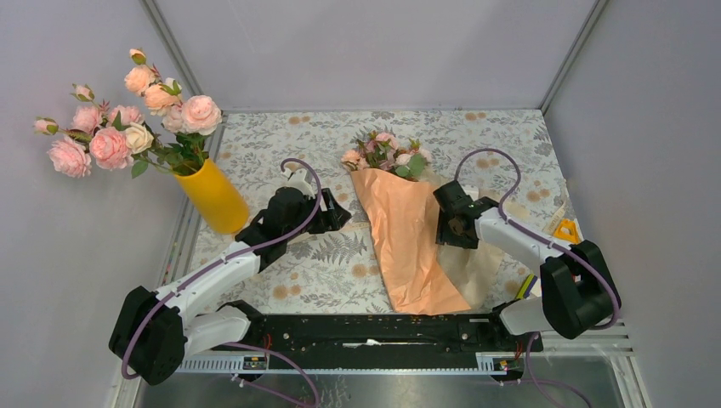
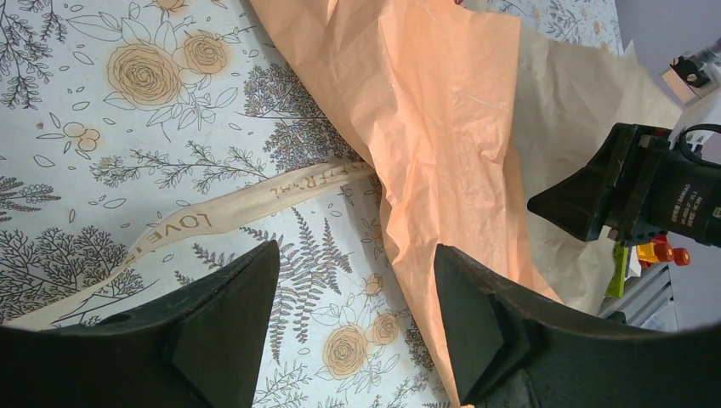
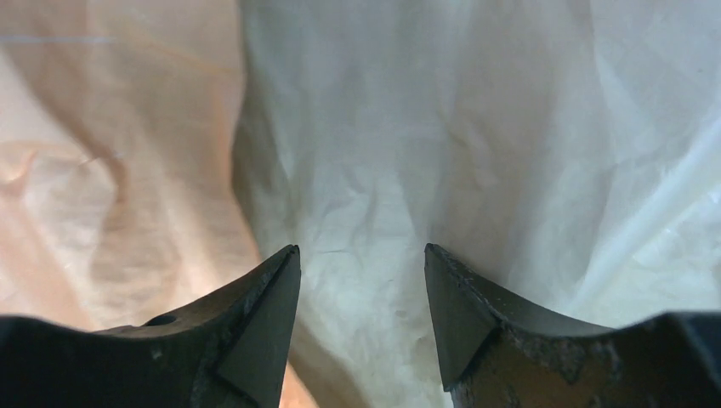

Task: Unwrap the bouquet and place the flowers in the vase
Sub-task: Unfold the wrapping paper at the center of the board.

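Grey walls are seen around a table (image 1: 281, 140) that is covered with a cloth printed with leaves and blossoms. At the centre of the top view the bouquet (image 1: 408, 238) is laid flat, its peach-orange paper narrowing toward the lower edge of the frame. The flowers (image 1: 387, 153) are shown at its upper, wide end, inside the wrap. A pale sheet (image 1: 486, 259) is spread beneath the orange paper on its right side. The vase (image 1: 212, 197) is placed at the left edge of the table, well apart from the bouquet, and a bunch of larger pink and peach roses (image 1: 127, 119) is held in it. In the left wrist view the left hand (image 2: 357, 255) is seen spread, with nothing between its fingers, over the cloth just left of the orange paper. A beige ribbon (image 2: 204, 223) printed with letters is stretched across the cloth from under that paper toward the lower left. In the right wrist view the right hand (image 3: 361, 251) is also seen spread, close above the pale sheet beside the orange paper's edge, and no fold is pinched.
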{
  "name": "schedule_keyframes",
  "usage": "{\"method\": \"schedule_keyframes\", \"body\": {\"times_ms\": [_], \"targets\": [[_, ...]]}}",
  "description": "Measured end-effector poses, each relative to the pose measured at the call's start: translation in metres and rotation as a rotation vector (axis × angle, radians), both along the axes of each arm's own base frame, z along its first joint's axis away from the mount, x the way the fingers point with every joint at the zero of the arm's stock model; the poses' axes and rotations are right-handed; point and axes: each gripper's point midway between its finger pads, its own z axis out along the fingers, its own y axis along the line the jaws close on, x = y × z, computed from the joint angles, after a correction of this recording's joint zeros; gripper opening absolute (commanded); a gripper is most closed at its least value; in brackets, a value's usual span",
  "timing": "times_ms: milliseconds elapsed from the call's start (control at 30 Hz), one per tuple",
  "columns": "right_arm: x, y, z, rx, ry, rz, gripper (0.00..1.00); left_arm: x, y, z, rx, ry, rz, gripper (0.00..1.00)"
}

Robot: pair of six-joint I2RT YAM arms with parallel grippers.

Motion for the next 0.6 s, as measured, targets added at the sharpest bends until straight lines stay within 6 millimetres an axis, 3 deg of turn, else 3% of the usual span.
{"method": "schedule_keyframes", "body": {"times_ms": [533,600], "targets": [[0.005,-0.075,-0.025,0.059,0.031,-0.358,0.64,-0.003,0.009,-0.002,0.038,-0.003,0.014,0.67],[0.005,-0.081,-0.027,0.073,0.03,-0.401,0.6,-0.003,0.009,-0.002,0.042,-0.006,0.013,0.66]]}}
